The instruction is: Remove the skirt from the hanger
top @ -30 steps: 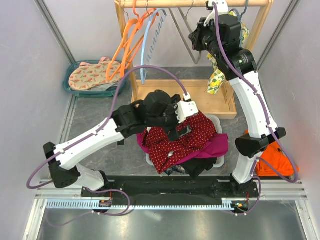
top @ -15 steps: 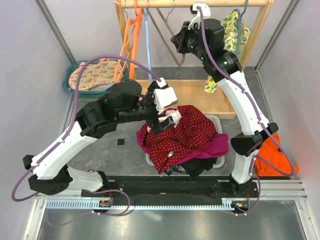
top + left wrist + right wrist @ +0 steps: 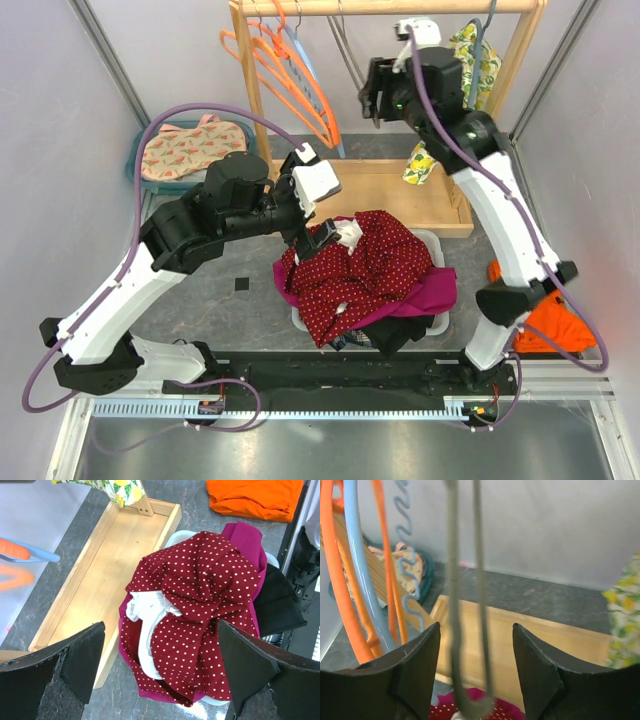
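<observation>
The red polka-dot skirt (image 3: 200,595) is lying crumpled on top of the clothes pile in the white bin (image 3: 182,532) on the counter. The left pincer (image 3: 160,665) hovers right over it, wide open, holding nothing. The right pincer (image 3: 476,670) is up by the wooden rail (image 3: 400,6), jaws apart with a grey hanger (image 3: 452,605) in the gap, nothing clamped.

The grey hanger (image 3: 453,605) is blurred, its top cut off, and clothes (image 3: 200,595) hide most of the white bin (image 3: 177,535).

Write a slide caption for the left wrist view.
Open left end effector over the dotted skirt piled in a bin.
</observation>
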Action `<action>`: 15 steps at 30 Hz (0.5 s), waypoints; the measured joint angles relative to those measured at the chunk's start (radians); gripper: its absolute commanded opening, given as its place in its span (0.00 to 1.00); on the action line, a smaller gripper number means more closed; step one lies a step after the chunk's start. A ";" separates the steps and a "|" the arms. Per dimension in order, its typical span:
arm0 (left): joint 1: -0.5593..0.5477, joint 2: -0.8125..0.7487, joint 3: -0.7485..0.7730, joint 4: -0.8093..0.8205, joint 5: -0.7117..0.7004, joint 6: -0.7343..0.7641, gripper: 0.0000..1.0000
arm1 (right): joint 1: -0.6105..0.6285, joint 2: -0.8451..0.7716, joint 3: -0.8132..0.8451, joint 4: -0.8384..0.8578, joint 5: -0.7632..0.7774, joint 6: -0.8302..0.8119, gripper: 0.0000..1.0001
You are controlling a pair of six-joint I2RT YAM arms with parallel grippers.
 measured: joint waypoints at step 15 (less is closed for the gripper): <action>0.034 0.011 0.016 0.003 0.001 -0.013 0.99 | -0.072 -0.448 -0.158 0.082 0.328 -0.080 0.80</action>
